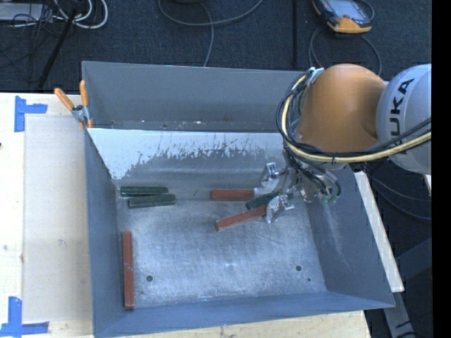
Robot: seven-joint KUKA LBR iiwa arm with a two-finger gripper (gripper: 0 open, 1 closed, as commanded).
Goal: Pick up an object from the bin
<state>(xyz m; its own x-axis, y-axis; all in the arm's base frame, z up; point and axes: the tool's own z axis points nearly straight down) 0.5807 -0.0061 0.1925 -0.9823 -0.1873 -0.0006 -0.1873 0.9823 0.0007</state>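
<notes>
My gripper (274,190) is down in the bin's right part, open, with one metal fingertip (270,170) toward the back and the other (277,208) toward the front. A short dark green stick (256,203) lies with its right end at the front fingertip. Just below it a red-brown stick (239,220) lies slanted, its right end also close to that fingertip. Another red-brown stick (230,195) lies flat to the gripper's left. I cannot tell whether the fingertips touch any of these sticks.
Two dark green sticks (148,196) lie side by side at the left of the bin floor. A long red-brown stick (127,270) lies along the left wall toward the front. The arm's orange cover hangs over the bin's right wall.
</notes>
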